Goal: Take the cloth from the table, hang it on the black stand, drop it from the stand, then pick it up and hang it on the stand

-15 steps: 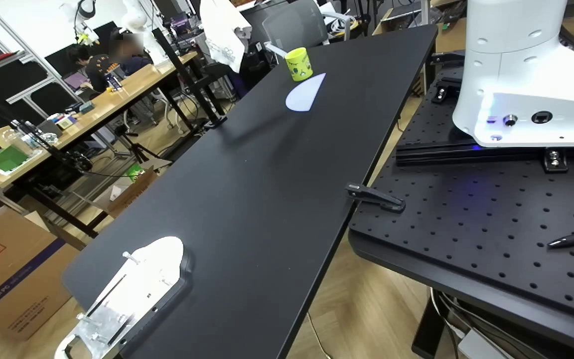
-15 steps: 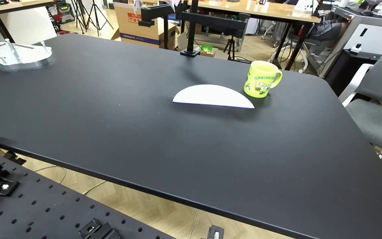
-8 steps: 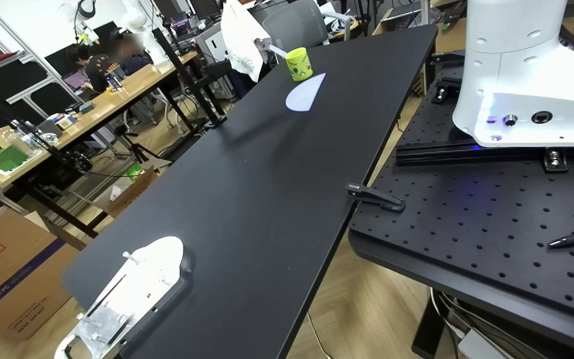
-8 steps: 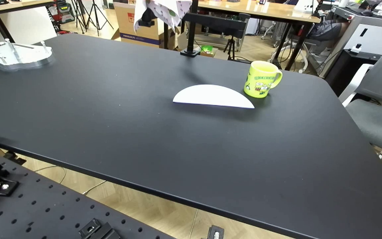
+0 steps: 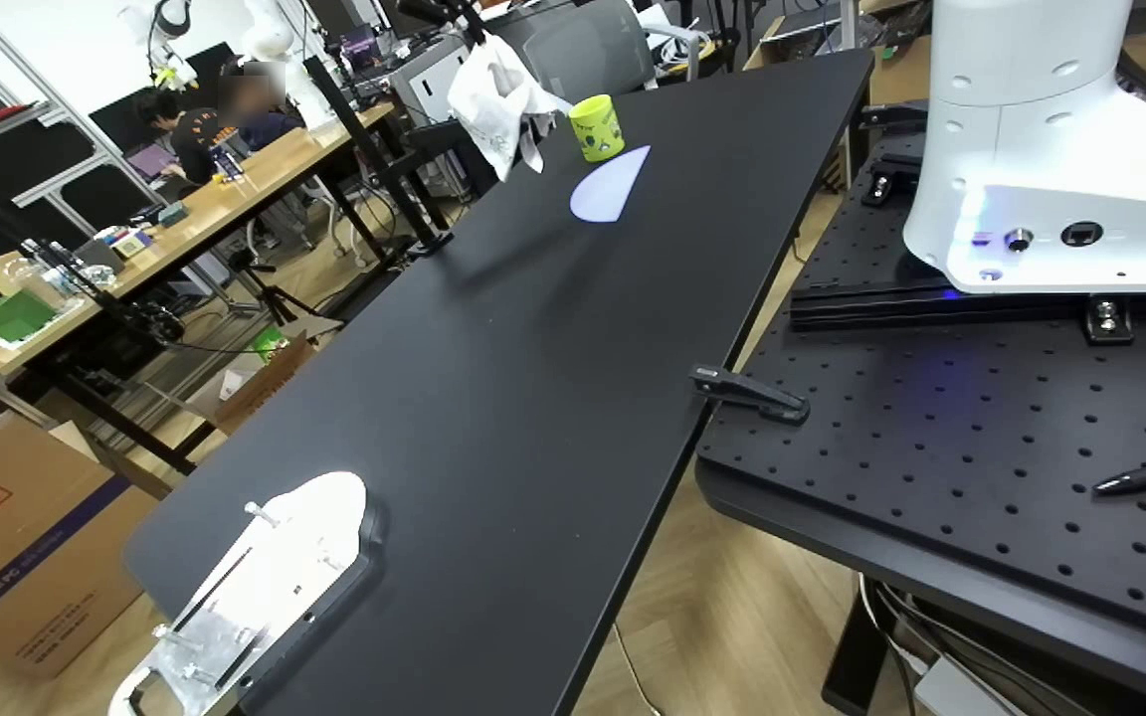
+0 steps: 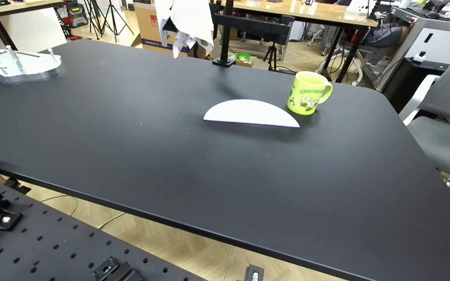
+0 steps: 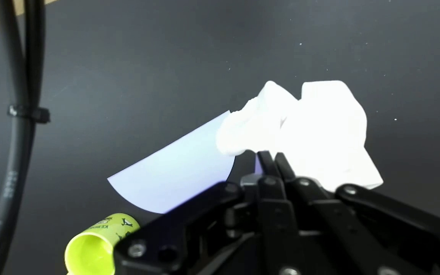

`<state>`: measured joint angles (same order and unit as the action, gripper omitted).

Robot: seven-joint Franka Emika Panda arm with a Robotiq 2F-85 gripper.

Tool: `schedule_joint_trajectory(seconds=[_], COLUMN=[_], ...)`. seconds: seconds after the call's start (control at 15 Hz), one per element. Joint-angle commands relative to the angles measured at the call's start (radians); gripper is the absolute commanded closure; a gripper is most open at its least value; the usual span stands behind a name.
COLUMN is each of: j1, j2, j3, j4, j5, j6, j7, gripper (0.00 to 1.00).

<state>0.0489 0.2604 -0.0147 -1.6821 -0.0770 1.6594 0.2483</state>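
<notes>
In an exterior view, you have a lime-green mug (image 6: 305, 95), a flat pale piece (image 6: 250, 112) just beside the mug, and a grey chair (image 6: 443, 136) well apart from the mug.

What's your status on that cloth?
Pincer shut on cloth. Hanging in the air; contact with black stand unclear. Yellow-green mug and flat white piece on table, likely not in the way.

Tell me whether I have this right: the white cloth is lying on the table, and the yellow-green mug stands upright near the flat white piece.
Wrong on one count: the white cloth hangs in the air from the hand rather than lying on the table, as an exterior view shows. The mug does stand upright near the flat white piece.
</notes>
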Motion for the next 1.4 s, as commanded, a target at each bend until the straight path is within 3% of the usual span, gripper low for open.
schedule_joint_trajectory(seconds=[0.0,0.73,0.8,0.87,1.33], j1=[0.01,0.024,0.025,0.026,0.045], j2=[-0.041,-0.054,-0.053,-0.053,-0.092], j3=[0.016,0.039,0.039,0.039,0.053], j4=[-0.08,-0.162,-0.162,-0.162,-0.159], j5=[-0.014,-0.027,-0.031,-0.038,-0.129], j6=[0.039,0.067,0.068,0.071,0.114], j7=[-0.029,-0.079,-0.083,-0.085,-0.076], gripper=[0.99,0.99,0.72,0.72,0.25])
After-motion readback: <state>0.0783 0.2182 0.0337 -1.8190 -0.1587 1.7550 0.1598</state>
